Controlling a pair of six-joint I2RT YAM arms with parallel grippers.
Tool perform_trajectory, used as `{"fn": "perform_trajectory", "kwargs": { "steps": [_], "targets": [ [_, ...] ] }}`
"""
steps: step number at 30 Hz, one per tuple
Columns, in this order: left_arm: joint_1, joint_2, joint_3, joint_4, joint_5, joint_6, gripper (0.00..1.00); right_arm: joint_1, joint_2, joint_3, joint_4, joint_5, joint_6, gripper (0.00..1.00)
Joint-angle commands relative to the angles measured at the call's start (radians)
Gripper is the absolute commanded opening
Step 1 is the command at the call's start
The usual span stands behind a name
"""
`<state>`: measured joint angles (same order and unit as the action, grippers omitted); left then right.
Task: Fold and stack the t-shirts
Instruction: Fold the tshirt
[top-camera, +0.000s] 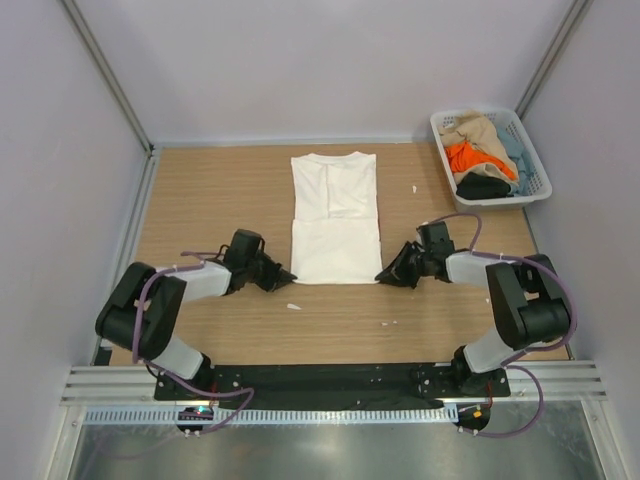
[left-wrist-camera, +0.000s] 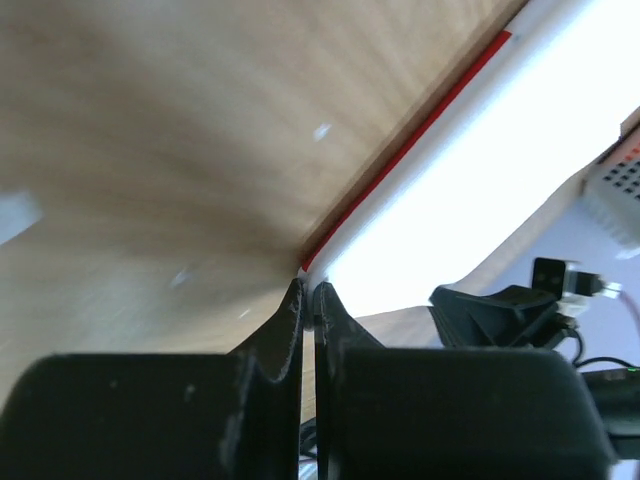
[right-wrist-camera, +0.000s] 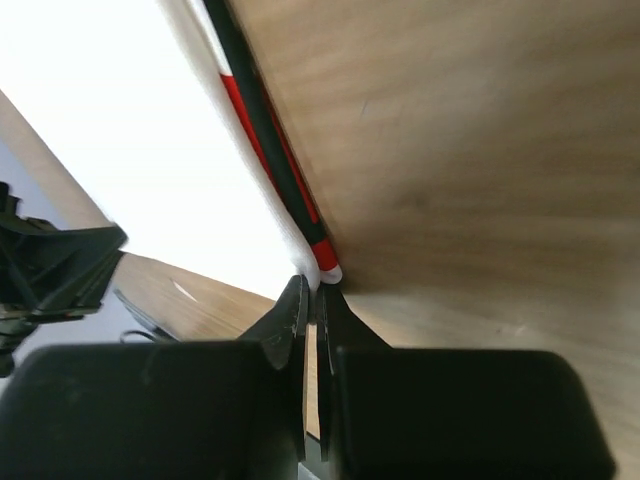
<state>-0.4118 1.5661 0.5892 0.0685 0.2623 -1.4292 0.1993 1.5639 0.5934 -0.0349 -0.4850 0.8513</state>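
Bolted to a black base plate (top-camera: 320, 378) at the near edge of the light wooden counter (top-camera: 215, 190), both arms reach inward and low. The left tool (top-camera: 288, 276) lies at the near left corner of the white t-shirt (top-camera: 335, 215). This soft cloth shirt is folded into a long narrow rectangle in the middle of the counter, collar toward the far edge, with a crosswise fold line about halfway along. The right tool (top-camera: 383, 276) lies at the shirt's near right corner.

In the left wrist view the left tool (left-wrist-camera: 308, 292) has its black fingers pressed together, pinching the corner of the white t-shirt (left-wrist-camera: 480, 170), where a thin red line runs along the cloth's edge. In the right wrist view the right tool (right-wrist-camera: 312, 287) is likewise pinched shut on the other corner of the white t-shirt (right-wrist-camera: 120, 120), where red and black show along the cloth's edge.

A white plastic lattice basket (top-camera: 534, 152) sits at the far right corner of the counter. It holds a crumpled heap: a tan t-shirt (top-camera: 480, 130), an orange t-shirt (top-camera: 465, 158), a pale blue t-shirt (top-camera: 511, 150) and a black t-shirt (top-camera: 482, 186). A small white scrap (top-camera: 293, 306) lies on the bare wood just near of the folded shirt.
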Motion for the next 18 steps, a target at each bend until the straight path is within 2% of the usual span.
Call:
{"fn": "perform_trajectory", "kwargs": {
  "steps": [1,7,8,15,18],
  "targets": [
    [0.005,-0.163,-0.060,-0.185,-0.073,0.107,0.00,0.064,-0.079,-0.055,-0.167,0.114,-0.080,0.02],
    [-0.010,-0.463,-0.206,-0.367,-0.098,0.108,0.00,0.212,-0.234,-0.122,-0.235,0.129,-0.029,0.01],
    [-0.016,-0.560,-0.227,-0.399,-0.107,0.111,0.00,0.233,-0.279,-0.129,-0.249,0.146,-0.011,0.02],
    [-0.067,-0.943,-0.269,-0.735,-0.112,0.096,0.00,0.437,-0.508,-0.219,-0.342,0.193,0.151,0.02],
    [-0.071,-1.038,-0.276,-0.826,-0.084,0.079,0.00,0.540,-0.583,-0.260,-0.367,0.218,0.245,0.02]
  ]
}}
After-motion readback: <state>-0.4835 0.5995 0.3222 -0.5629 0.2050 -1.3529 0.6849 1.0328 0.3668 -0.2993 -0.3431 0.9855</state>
